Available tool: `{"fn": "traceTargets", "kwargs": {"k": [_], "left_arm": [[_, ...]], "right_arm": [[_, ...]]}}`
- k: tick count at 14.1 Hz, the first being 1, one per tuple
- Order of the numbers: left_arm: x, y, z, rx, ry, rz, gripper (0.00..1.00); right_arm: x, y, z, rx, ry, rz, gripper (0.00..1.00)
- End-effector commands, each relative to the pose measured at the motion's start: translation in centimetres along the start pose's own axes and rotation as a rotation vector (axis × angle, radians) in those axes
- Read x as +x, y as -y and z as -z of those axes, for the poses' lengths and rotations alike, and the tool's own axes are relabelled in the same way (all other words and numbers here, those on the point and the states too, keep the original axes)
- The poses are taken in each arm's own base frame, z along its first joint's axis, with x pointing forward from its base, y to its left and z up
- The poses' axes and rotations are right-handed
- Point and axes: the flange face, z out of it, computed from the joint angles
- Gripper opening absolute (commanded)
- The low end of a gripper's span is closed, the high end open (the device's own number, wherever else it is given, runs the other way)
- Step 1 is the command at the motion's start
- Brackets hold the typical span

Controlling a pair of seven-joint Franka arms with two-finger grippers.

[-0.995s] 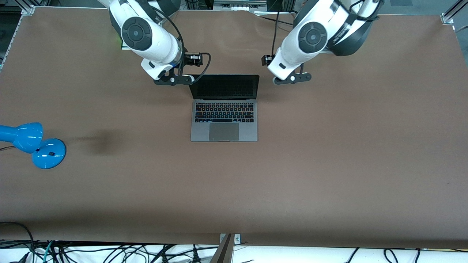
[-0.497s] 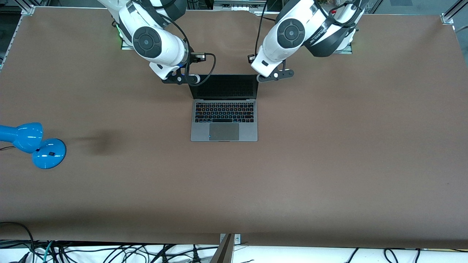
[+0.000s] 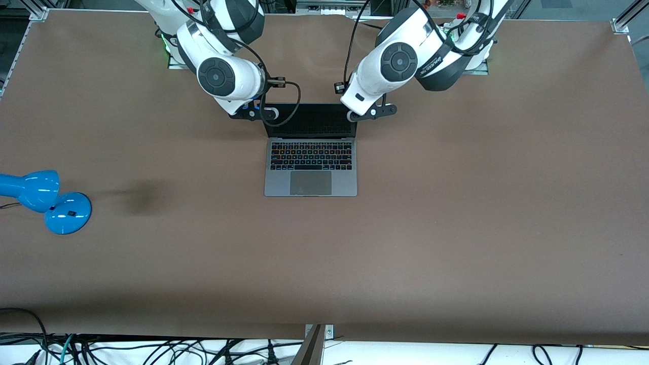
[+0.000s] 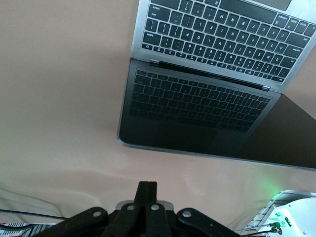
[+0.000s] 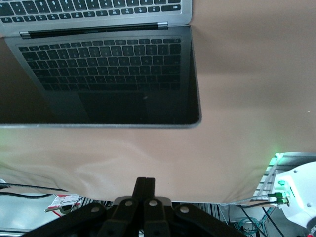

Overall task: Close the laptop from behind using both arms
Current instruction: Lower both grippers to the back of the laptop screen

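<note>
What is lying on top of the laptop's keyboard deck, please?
Nothing lies on the laptop's keys or trackpad. The screen stands open; both shut grippers, left gripper and right gripper, hang above its top edge.

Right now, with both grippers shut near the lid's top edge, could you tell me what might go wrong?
The laptop stands open, unheld. The left gripper and right gripper sit at separate corners of the lid; uneven pushing could twist the lid. A hard push might slide the laptop toward the front camera or slam the screen onto the keyboard.

Matt grey metal laptop [image 3: 310, 172], glossy dark screen [image 4: 197, 113].
</note>
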Motion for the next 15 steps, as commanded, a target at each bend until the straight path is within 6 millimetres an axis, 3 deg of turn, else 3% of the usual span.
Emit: {"fn": "traceTargets", "kwargs": {"k": [1, 5, 15], "left_arm": [[0.5, -1.4, -0.8, -0.037, 0.043, 0.023, 0.0], [1.0, -2.1, -2.3, -0.036, 0.057, 0.016, 0.0], [4.5, -2.3, -2.1, -0.031, 0.039, 0.003, 0.0]], "right_arm": [[-0.1, 0.0, -0.2, 0.018, -0.015, -0.004, 0.0], [0.6, 0.0, 0.0, 0.031, -0.05, 0.001, 0.0], [2.9, -1.7, 0.3, 0.005, -0.108, 0.038, 0.0]]}}
